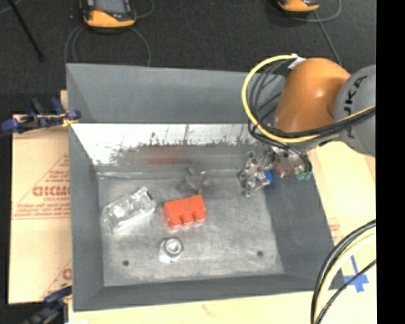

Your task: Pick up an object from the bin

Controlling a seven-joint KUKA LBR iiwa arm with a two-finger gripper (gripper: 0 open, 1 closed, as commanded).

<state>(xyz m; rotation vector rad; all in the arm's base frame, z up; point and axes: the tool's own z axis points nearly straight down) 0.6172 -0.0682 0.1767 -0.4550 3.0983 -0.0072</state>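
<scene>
The gripper (253, 180) hangs right of an orange block (185, 211) and what seems clear plastic (128, 210).

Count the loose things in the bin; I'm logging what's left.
4: clear plastic piece left, orange block centre, silvery round piece in front, dark small thing at the back. The gripper may hide more.

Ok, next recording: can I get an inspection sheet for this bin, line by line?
Surface: grey metal bin, floor scuffed, dark streaks on the back wall.
Job's things: red three-lobed block mid floor; clear plastic piece to its left; small round silvery part in front of the block; dark grey lump behind it. All lie apart.
Clutter: nothing seen.
Grippers: gripper at the floor's back right corner, apart from all four things.
Cables: yellow and black cables loop round the arm's orange cover.
Surroundings: dark floor; orange-and-black devices at the top edge.
</scene>
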